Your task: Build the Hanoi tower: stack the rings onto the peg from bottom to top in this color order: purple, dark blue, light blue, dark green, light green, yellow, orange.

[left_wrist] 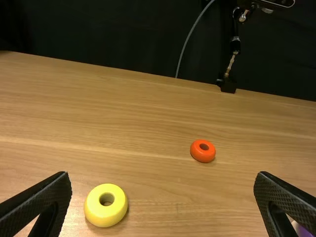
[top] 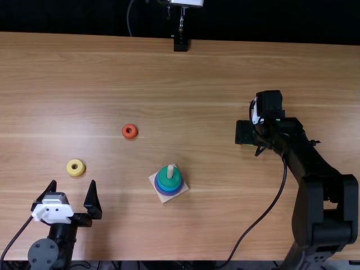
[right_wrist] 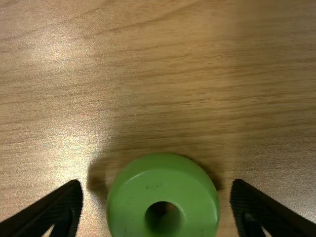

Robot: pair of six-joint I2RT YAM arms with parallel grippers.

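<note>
Right gripper [top: 246, 133], spread and empty, flanks light green ring [right_wrist: 160, 180]; beyond left gripper [top: 73, 182], spread, empty: yellow ring [top: 70, 169], wooden table [top: 214, 84].

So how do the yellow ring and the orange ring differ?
The yellow ring is pale yellow, the orange ring reddish. The yellow ring is wider than the orange ring. The yellow ring lies near the left tool, the orange ring farther off. Both lie flat on the table, off the peg.
</note>
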